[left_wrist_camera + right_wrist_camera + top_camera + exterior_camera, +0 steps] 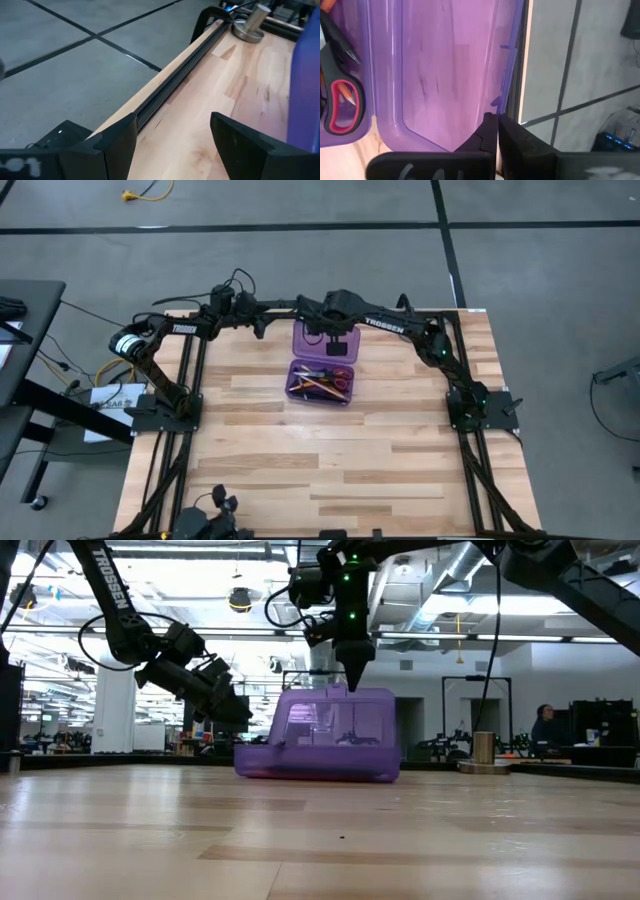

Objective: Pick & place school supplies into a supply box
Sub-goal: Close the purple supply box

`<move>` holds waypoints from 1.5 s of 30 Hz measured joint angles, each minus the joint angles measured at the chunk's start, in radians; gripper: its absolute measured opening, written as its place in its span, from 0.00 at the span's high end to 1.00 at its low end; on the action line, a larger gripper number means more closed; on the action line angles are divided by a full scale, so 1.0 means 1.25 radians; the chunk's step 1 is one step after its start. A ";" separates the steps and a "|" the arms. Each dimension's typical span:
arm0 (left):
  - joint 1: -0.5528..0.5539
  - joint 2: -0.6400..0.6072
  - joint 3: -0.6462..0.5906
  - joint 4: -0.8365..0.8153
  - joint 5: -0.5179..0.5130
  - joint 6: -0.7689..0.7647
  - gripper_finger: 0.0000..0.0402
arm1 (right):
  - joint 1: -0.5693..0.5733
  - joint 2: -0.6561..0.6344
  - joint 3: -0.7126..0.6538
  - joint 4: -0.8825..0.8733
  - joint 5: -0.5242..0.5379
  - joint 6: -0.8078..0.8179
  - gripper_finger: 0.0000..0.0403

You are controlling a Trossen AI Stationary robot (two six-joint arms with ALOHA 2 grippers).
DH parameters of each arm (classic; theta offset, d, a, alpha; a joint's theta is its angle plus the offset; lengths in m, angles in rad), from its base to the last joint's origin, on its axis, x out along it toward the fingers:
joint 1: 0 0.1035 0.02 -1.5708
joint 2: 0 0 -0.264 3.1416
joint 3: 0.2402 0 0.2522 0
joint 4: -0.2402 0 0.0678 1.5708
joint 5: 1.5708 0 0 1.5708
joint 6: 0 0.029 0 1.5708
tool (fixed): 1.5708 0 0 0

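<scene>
Pale wood planks make up your worktop, and the purple box sits toward its far middle with its lid raised and leaning back. Scissors, pencils and pens already lie inside the tray, so judging by that, what remains for you is closing up. Your right gripper has its jaws shut and rests point-down at the lid's far rim. The left gripper hangs with jaws wide open just beside the box, near the worktop's far edge, gripping nothing. Expect thin, light, slick plastic: the lid should swing easily on its hinge, yet the whole box may skid, so push at the rim's middle, gently.
</scene>
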 joint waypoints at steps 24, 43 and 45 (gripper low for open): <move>0.000 0.000 0.000 0.000 -0.043 0.013 0.40 | 0.069 -0.069 0.001 0.001 0.005 0.042 1.00; -0.002 0.000 0.000 -0.037 0.026 -0.041 0.40 | -0.087 -0.627 -0.982 0.886 -0.226 0.128 1.00; -0.004 0.000 0.000 -0.037 0.032 -0.059 0.40 | -0.139 -0.650 -1.030 0.978 -0.300 0.093 1.00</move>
